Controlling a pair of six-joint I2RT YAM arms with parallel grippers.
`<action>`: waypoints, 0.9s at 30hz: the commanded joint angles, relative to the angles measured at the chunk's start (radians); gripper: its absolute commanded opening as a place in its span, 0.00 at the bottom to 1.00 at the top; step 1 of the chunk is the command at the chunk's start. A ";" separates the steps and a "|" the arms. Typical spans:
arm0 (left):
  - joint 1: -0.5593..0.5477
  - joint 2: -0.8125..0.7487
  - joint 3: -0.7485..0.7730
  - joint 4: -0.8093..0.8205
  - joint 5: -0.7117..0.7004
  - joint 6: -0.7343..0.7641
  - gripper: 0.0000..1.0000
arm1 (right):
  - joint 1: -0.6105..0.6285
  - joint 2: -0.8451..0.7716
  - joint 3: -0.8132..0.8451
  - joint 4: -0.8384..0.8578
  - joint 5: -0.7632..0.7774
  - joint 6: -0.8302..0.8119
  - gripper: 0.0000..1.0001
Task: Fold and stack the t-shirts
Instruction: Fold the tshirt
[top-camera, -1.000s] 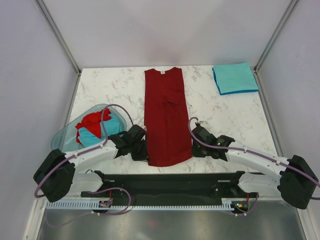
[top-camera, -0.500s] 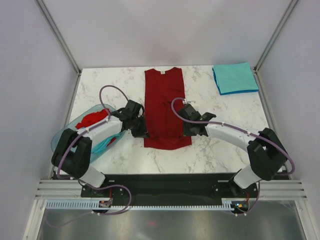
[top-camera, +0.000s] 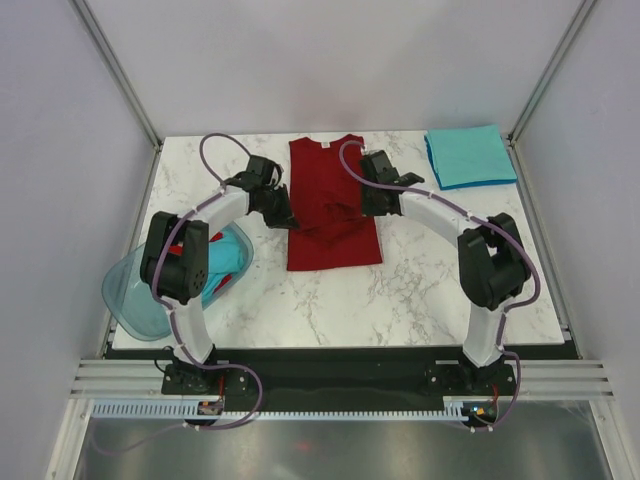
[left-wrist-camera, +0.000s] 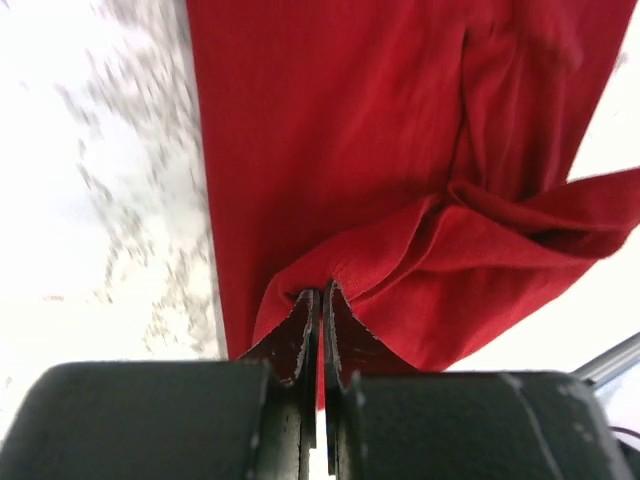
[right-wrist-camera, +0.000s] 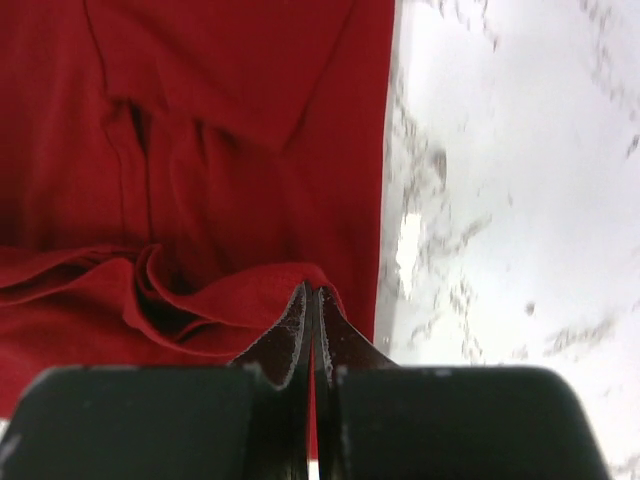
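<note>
— Red tee (top-camera: 335, 245), top cam: where's it lie vs the grippers?

— Centre of the table (top-camera: 420, 290), long axis running bottom-to-top of frame, collar at the top edge. Lower part is doubled over, and the hem bunches across the middle btw the two grippers. The left gripper (top-camera: 283, 214) sits at the tee's left edge and the right gripper (top-camera: 372, 205) at its right edge, abt level w/ each other. Collar lies straight up-frame from both.

— Anything in the way?

— Nothing I can see. Folded teal tee (top-camera: 470, 156) is upper right, well apart. The basin (top-camera: 130, 295) is lower left w/ more tees (top-camera: 220, 270) inside, also apart.

— Left wrist cam?

— The left gripper (left-wrist-camera: 320, 300) is clenched on a pinch of red cloth; jaws nearly touch, fabric peaks btw them. Here the red tee (left-wrist-camera: 330, 150) fills centre & right of frame: a flat layer beneath, a loose fold sagging at right. Bare table (left-wrist-camera: 100, 150) at left.

— Right wrist?

— Mirror of it. The right gripper (right-wrist-camera: 310, 295) is pinched tight on the other hem corner. The red tee (right-wrist-camera: 230, 120) fills the left of frame w/ a wrinkled ridge at lower left; bare table (right-wrist-camera: 500, 150) at right.

— So the next move turns on?

— My guess: carry both corners evenly up-frame to the collar, then let go. Neither arm is nearer. Risk: mid-hem sags & leaves a crease.
</note>
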 joint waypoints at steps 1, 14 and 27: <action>0.033 0.039 0.117 -0.003 0.063 0.055 0.02 | -0.028 0.064 0.127 -0.016 -0.054 -0.061 0.00; 0.092 0.187 0.322 -0.018 0.110 0.046 0.02 | -0.102 0.223 0.368 -0.056 -0.097 -0.075 0.00; 0.116 0.303 0.427 -0.020 0.109 0.018 0.02 | -0.157 0.343 0.460 -0.056 -0.154 -0.082 0.00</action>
